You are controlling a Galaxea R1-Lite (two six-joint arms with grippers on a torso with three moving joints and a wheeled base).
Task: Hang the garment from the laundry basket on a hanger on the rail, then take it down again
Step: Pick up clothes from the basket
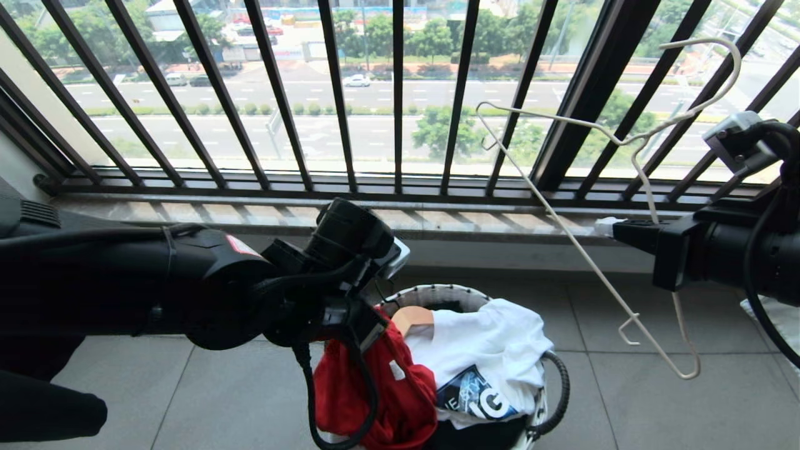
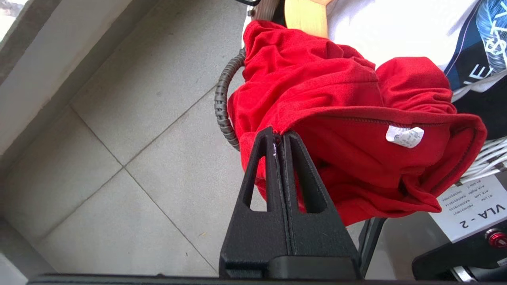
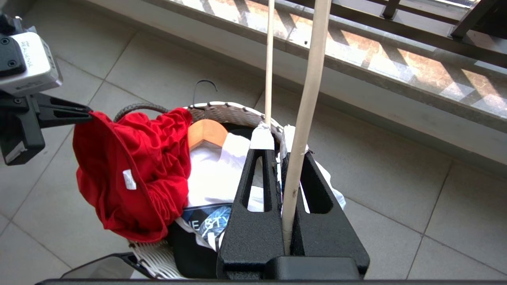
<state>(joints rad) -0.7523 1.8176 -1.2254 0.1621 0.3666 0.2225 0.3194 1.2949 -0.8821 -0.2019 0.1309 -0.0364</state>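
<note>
Over the small round laundry basket with the white woven rim point(image 1: 437, 292), my left gripper point(image 2: 279, 136) has its black fingers pinched tight together on the hem edge of the red short-sleeved T-shirt point(image 2: 340, 130). The shirt hangs bunched from that pinch, its white neck label point(image 2: 404, 135) facing up, part of its cloth draped over the basket's rim and the dark ribbed trim point(image 2: 222, 107). Beside it in the basket lies a white T-shirt with a blue graphic point(image 1: 487, 356), with the end of a thick wooden hanger point(image 1: 412, 319) poking out between the two shirts, and something black at the bottom.

Off to the right, my right gripper point(image 3: 282, 132) is clamped on one wire of the thin pale wire hanger point(image 1: 562, 231), fingers closed around it. The hanger is held in the air in front of the black barred window railing point(image 1: 337, 94), tilted, its slim hook point(image 1: 719, 56) up high toward the right and its long bottom wire running down toward the grey tiled floor point(image 1: 219, 387). Hanger and red shirt are well apart. Sunlight stripes the stone window sill point(image 1: 250, 215).
</note>
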